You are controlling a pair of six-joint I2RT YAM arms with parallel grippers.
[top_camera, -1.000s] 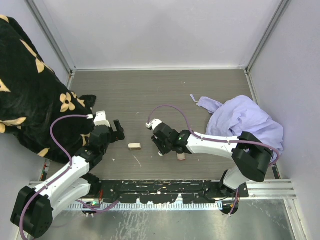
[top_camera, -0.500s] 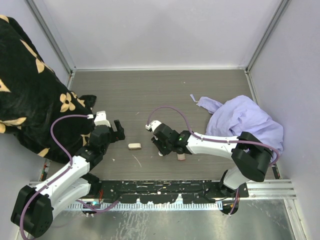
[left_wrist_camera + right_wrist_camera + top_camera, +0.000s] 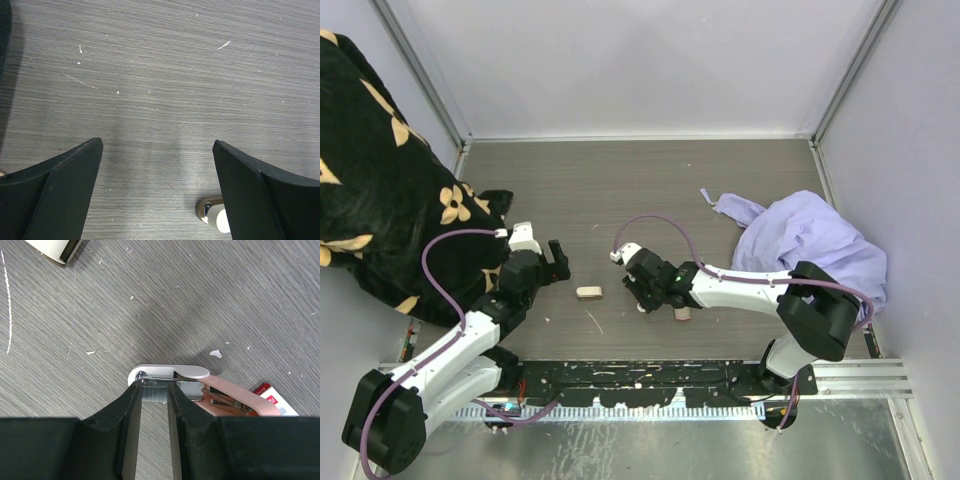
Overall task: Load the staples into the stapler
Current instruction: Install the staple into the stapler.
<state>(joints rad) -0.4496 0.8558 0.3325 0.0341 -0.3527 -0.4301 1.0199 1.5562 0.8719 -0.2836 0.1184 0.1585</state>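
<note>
The stapler (image 3: 172, 373) lies open on the table, with a white base and a pink top (image 3: 235, 395). My right gripper (image 3: 154, 388) is shut on a short grey strip of staples (image 3: 154, 394), and holds its end against the stapler's metal channel. A corner of the red-and-white staples box (image 3: 267, 392) shows just behind the stapler. In the top view the right gripper (image 3: 642, 296) is at the stapler (image 3: 681, 313), and the box is hidden there. My left gripper (image 3: 556, 262) is open and empty over bare table, to the left (image 3: 157, 165).
A small beige block (image 3: 588, 293) lies between the grippers; it also shows in the right wrist view (image 3: 52, 247) and by my left gripper's right finger (image 3: 212, 215). A black flowered cloth (image 3: 380, 180) lies at the left. A lilac cloth (image 3: 810, 235) lies at the right.
My right gripper has edged slightly left with the strip of staples at the stapler. The left arm has barely moved.
</note>
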